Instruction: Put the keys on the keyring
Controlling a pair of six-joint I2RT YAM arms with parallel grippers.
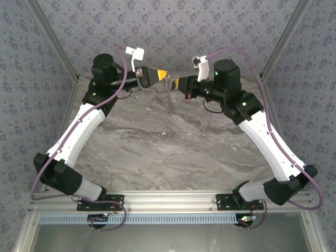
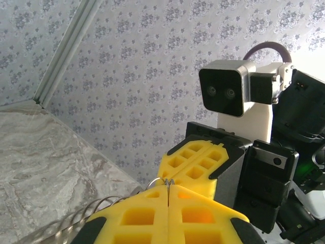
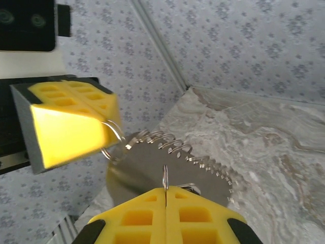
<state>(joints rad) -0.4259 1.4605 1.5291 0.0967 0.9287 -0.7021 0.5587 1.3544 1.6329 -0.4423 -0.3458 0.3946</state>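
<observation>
Two robot arms met at the far side of a marble-patterned counter (image 1: 168, 152), their yellow-padded tips nearly nose to nose below the flower-print wall (image 1: 168, 26), in the view from overhead. The left end effector (image 1: 164, 74) and the right end effector (image 1: 177, 82) stood just apart, with a thin pale strand of metal, the keyring (image 1: 168, 85), hanging between them above the stone surface.

From the right wrist, the right end effector (image 3: 166, 192) was fully closed, its two pads pressed together along one seam, and a thin wire loop stood up out of that seam. The keyring (image 3: 172, 145) ran as a string of grey wire loops down and to the right from the tip of the left end effector (image 3: 109, 122), where its end ring was clamped. A flat grey shape with a toothed upper edge lay behind the loops; what it was could not be told.

From the left wrist, the left end effector (image 2: 167, 192) was likewise shut tight, a small wire loop poking out between its fingertips, and more of the keyring (image 2: 76, 223) curved away to the lower left, blurred. The right end effector (image 2: 190, 162) sat just beyond, beneath its grey wrist camera (image 2: 226, 94). The key could not be picked out among the metal.
</observation>
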